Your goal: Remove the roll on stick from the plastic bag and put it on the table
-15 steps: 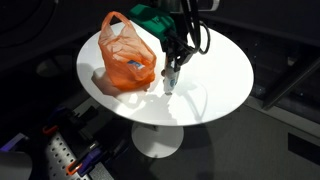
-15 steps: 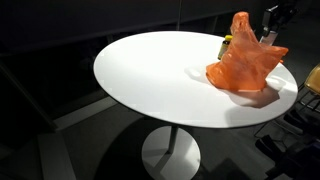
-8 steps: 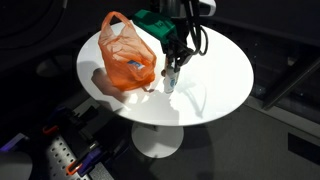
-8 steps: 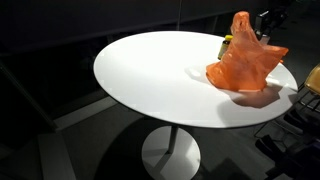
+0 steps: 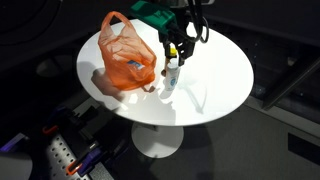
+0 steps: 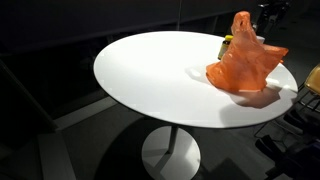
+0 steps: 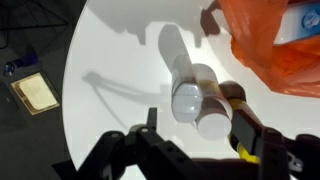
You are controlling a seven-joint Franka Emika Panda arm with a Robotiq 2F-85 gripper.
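Note:
The roll on stick (image 5: 171, 73) stands upright on the white table (image 5: 220, 70) just beside the orange plastic bag (image 5: 128, 55). From the wrist I look down on its pale round top (image 7: 187, 100). My gripper (image 5: 180, 38) hangs open right above it, and its fingers (image 7: 150, 122) touch nothing. In the wrist view the gripper (image 7: 197, 130) frames the stick from above, with the table (image 7: 120, 60) below. In an exterior view the bag (image 6: 245, 60) hides the stick, and the gripper (image 6: 270, 12) shows only at the frame's top edge.
A small white bottle (image 7: 212, 120) and a dark bottle with yellow cap (image 7: 236, 100) stand tight against the stick. The bag (image 7: 270, 40) holds a blue-white pack (image 7: 305, 25). A brown card (image 7: 35, 92) lies on the dark floor.
The gripper has opened, let go of the roll on stick and lifted a little. The stick stays standing on the table.

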